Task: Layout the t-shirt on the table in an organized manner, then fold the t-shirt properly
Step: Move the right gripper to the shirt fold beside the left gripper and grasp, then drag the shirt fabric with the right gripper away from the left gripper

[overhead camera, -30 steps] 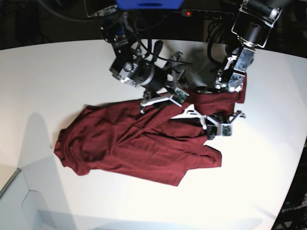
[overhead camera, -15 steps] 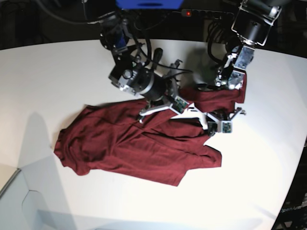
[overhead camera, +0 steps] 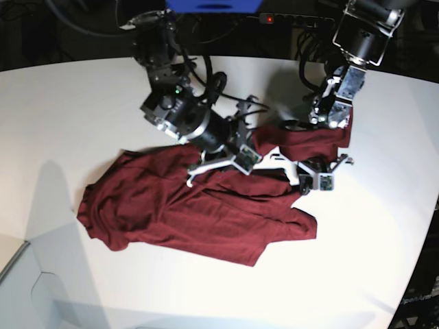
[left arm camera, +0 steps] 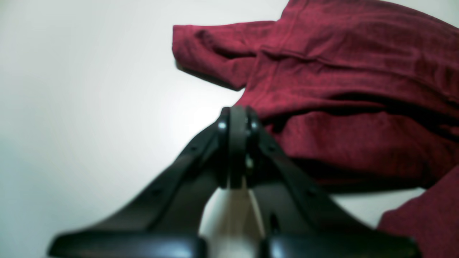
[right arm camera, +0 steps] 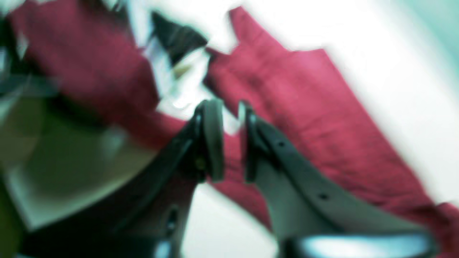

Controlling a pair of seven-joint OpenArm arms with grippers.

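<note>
T-shirt (overhead camera: 199,205) rumpled on table (overhead camera: 68,123), right end effector (right arm camera: 229,139) shifted leftward, slightly parted, left end effector (left arm camera: 235,150) clenched, empty.

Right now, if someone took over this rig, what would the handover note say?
Left gripper: shut, no cloth visible between its fingertips.
Right gripper: narrowly open over the cloth; the view is blurred, so a grasp is unconfirmed.
Dark maroon short-sleeved knit t-shirt: rumpled on the large white table, with folds overlapping. One part is bunched up against the left arm.
Done: nothing finished; the shirt is not spread flat.
Left: free the bunched part, lay out the body and sleeves, then fold.
</note>
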